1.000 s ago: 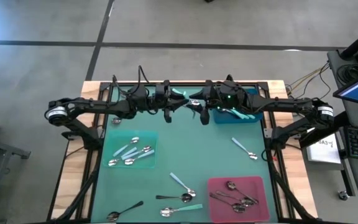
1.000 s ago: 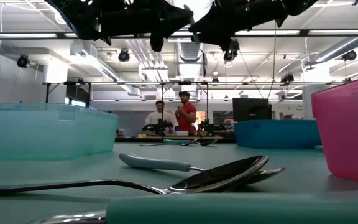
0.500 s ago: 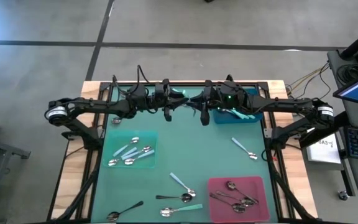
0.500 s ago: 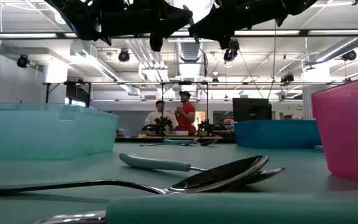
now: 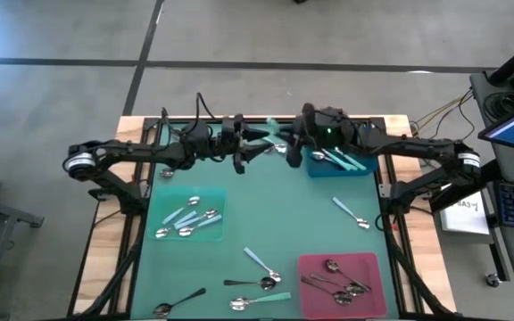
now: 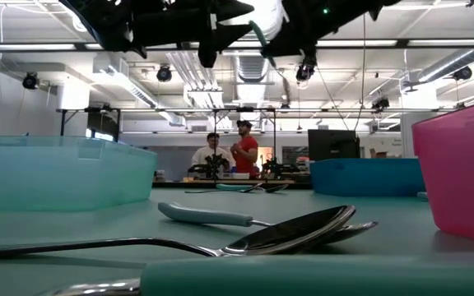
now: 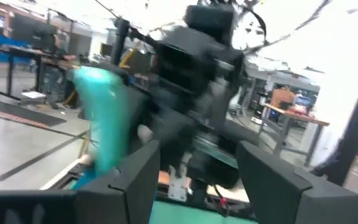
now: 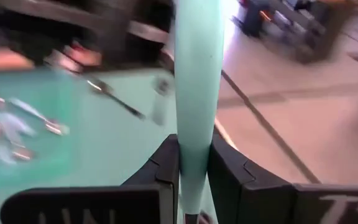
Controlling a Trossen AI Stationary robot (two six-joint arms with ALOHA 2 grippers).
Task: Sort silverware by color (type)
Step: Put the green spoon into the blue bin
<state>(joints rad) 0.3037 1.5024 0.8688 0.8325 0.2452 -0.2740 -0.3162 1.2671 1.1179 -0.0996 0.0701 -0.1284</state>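
From above, the two arms meet at the far edge of the bench (image 5: 266, 201). The right tool (image 5: 286, 143) is closed on a teal-handled spoon (image 5: 275, 132), whose handle points away from it toward the left tool (image 5: 250, 147). The left tool stands just beside the spoon with its fingers spread and nothing between them. The blue tray (image 5: 339, 165), which already holds teal-handled spoons, lies right beside the right tool, on the side away from the left arm. Well clear of both tools sit a teal tray (image 5: 190, 217) holding pale-handled spoons and a pink tray (image 5: 342, 283) holding dark ones. Loose spoons (image 5: 259, 270) lie nearer the front edge, and another spoon (image 5: 351, 213) lies alone.

From bench height, both arms hang overhead, and the teal handle shows between them, though dimly.

The left wrist view is smeared. Its own fingers (image 7: 135, 180) stand wide apart, with the teal handle (image 7: 101, 124) ahead of them and probably out of their reach.

The right wrist view is clearer: its fingers (image 8: 166, 165) pinch the teal handle (image 8: 194, 93), which stands straight up from the grip.

The step in hand looks like a handover just completed, with the spoon now carried by the right arm alone. The next move calls for swinging the right tool over the blue tray, lowering it and opening there, while the left tool backs away to fetch another loose spoon.
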